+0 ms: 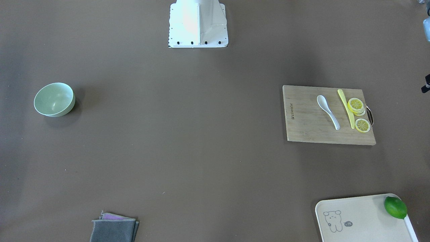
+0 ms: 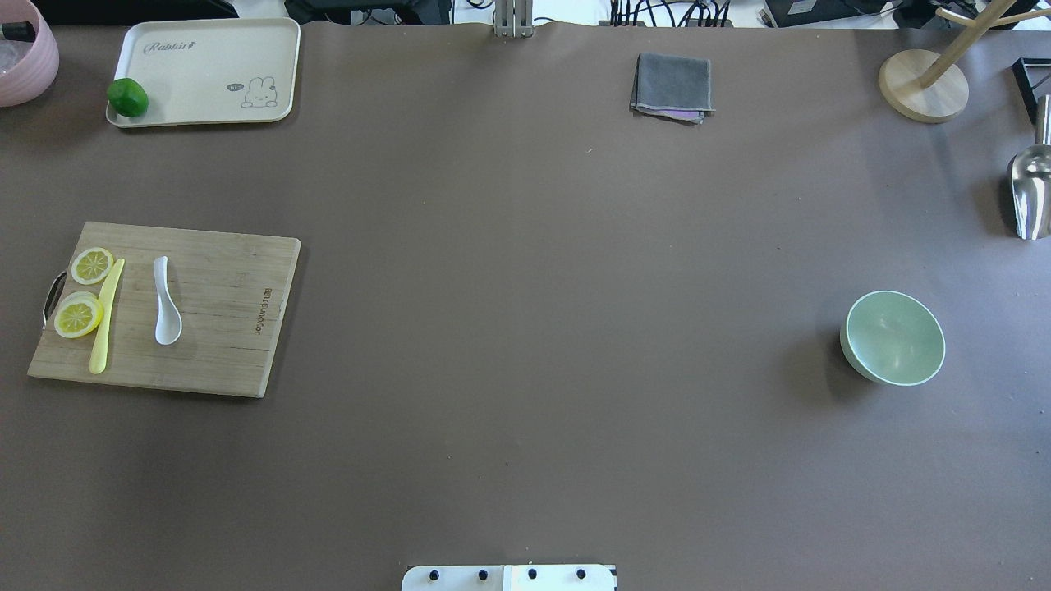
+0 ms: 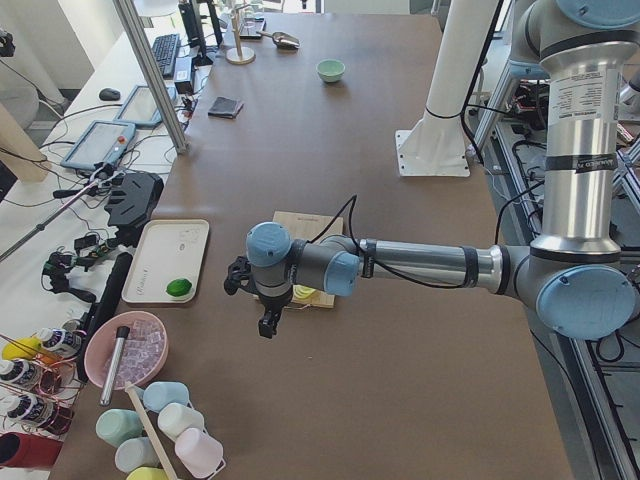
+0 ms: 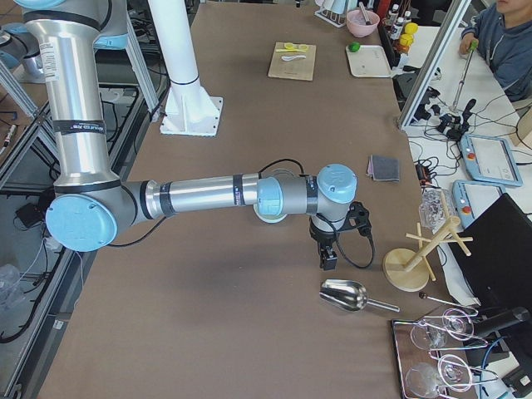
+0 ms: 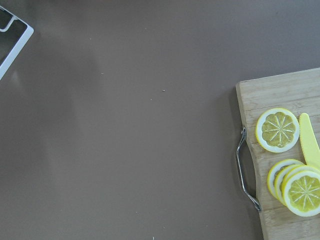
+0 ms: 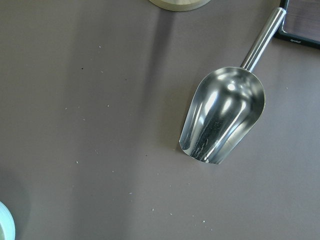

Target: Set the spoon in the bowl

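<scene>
The white spoon (image 1: 327,111) lies on a wooden cutting board (image 1: 302,117), scoop toward the robot; it also shows in the overhead view (image 2: 164,302). The mint-green bowl (image 1: 54,99) stands upright and empty far across the table (image 2: 893,338). My left gripper (image 3: 265,325) hangs above the table just off the board's handle end, seen only in the left side view; it is open. My right gripper (image 4: 327,259) hangs beyond the bowl near a metal scoop, seen only in the right side view; it is open too.
A pale-yellow knife (image 1: 346,107) and lemon slices (image 1: 356,106) lie beside the spoon. A tray (image 2: 205,70) carries a lime (image 2: 127,97). A folded grey cloth (image 2: 672,86), a wooden stand (image 2: 924,82) and a metal scoop (image 6: 222,117) sit along the far side.
</scene>
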Controlling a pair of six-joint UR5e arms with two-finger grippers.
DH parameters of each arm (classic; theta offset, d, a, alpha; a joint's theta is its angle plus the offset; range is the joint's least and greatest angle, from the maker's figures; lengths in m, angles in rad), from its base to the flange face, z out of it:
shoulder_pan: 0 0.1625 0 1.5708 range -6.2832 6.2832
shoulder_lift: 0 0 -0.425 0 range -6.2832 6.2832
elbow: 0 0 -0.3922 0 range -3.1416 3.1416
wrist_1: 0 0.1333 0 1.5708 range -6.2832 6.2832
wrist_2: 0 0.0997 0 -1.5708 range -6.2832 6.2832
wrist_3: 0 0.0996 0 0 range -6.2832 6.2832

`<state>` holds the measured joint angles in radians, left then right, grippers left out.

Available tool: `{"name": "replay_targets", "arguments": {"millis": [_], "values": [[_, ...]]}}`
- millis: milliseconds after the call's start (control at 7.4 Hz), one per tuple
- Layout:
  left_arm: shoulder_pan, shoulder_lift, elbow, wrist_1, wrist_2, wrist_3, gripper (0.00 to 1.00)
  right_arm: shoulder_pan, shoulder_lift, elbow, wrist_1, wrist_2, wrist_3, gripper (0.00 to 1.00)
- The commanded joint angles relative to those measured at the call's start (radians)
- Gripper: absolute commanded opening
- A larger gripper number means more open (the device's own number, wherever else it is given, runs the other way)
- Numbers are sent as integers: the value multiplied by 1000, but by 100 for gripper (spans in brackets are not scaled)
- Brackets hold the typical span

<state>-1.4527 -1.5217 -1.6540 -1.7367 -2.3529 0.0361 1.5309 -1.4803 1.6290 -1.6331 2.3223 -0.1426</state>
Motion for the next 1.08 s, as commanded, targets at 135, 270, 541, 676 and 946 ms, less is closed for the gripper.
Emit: {"name": "replay_targets", "arguments": {"millis": [135, 270, 541, 676, 946], "values": [[-1, 12, 0, -10, 1, -7, 98, 0, 0, -6, 3, 41, 11, 100], [0, 12, -4, -14, -3, -10, 98, 0, 0, -5, 4, 48, 12, 100], [-1, 14, -12, -12, -8, -8, 98, 0, 1, -5, 6, 43, 17, 100], [0, 8, -15, -9, -6, -10, 98, -3, 0, 2, 6, 42, 15, 100], [0, 2, -6, -13, -6, -8, 98, -9, -5, 14, 18, 51, 46, 100]]}}
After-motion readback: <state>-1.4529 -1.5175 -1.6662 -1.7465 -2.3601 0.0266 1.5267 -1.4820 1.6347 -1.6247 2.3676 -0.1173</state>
